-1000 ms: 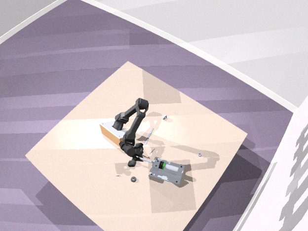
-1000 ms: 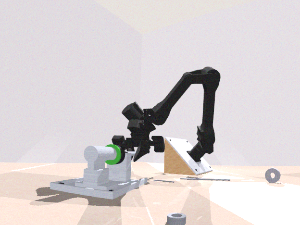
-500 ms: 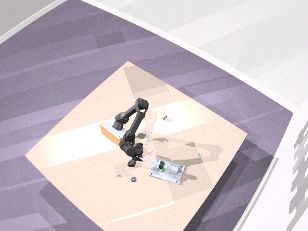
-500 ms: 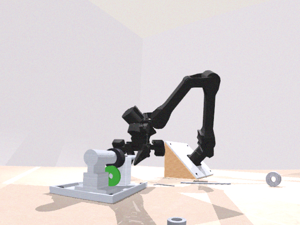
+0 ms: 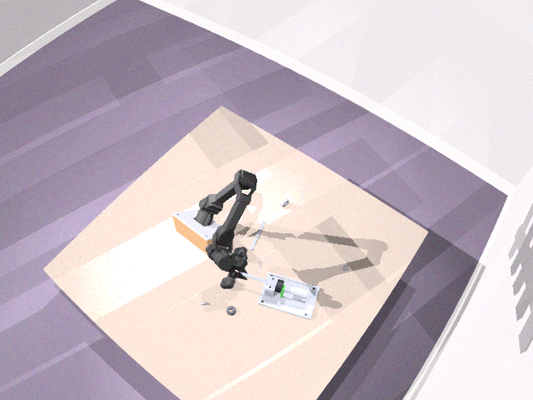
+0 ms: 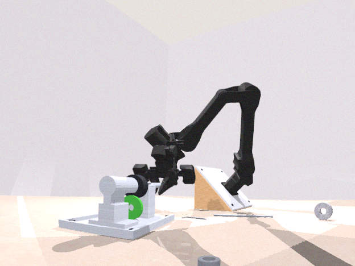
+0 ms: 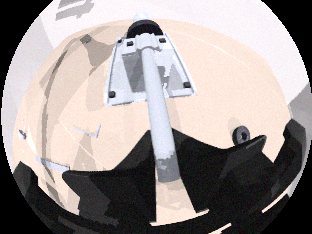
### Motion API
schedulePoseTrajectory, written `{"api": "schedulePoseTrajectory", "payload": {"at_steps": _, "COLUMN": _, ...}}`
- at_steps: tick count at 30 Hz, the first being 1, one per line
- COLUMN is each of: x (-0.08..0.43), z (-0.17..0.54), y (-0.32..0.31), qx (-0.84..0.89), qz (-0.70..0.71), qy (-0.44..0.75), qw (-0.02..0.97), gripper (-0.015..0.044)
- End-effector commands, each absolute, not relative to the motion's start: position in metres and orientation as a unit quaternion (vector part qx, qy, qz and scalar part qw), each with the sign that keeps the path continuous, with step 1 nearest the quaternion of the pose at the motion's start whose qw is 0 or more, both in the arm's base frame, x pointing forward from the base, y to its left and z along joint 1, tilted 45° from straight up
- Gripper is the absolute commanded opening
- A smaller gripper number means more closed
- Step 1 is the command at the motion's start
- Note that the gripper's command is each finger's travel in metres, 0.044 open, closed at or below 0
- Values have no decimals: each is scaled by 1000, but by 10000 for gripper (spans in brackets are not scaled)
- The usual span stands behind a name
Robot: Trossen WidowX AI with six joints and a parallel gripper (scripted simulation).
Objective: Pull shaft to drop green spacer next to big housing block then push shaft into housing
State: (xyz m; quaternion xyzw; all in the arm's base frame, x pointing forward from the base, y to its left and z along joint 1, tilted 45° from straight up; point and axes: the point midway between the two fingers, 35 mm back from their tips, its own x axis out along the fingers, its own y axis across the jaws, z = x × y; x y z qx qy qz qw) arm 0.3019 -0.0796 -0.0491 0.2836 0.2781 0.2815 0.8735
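My gripper (image 5: 241, 274) (image 6: 161, 185) (image 7: 158, 132) is shut on the outer end of the pale shaft (image 5: 254, 278) (image 7: 159, 117), which runs through the small support block (image 5: 269, 290) (image 6: 149, 202). The green spacer (image 5: 282, 291) (image 6: 137, 207) is off the shaft, upright and low between the big housing block (image 5: 298, 292) (image 6: 120, 186) and the support block, just above or on the base plate (image 5: 286, 310) (image 6: 94, 229) (image 7: 109, 87); which, I cannot tell. The black spacer (image 5: 279, 285) (image 6: 142, 186) (image 7: 144, 27) is still up at shaft height beside the support block. The shaft's inner tip is hidden.
A dark ring (image 5: 231, 314) (image 7: 237, 135) lies near the plate. A grey ring (image 6: 317, 211) stands farther off, and another (image 6: 209, 261) lies in the foreground. A thin rod (image 5: 258, 236) (image 6: 243, 215) lies by the arm's orange-sided wedge base (image 5: 189, 233) (image 6: 209, 196).
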Motion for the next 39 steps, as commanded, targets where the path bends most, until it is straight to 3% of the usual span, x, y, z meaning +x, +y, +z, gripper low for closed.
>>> {"api": "schedulePoseTrajectory", "payload": {"at_steps": 1, "x": 302, "z": -49, "y": -80, "qx": 284, "qz": 282, "qy": 278, "qw": 873, "gripper": 0}}
{"api": "schedulePoseTrajectory", "payload": {"at_steps": 39, "x": 312, "z": -46, "y": -78, "qx": 285, "qz": 282, "qy": 278, "qw": 873, "gripper": 0}}
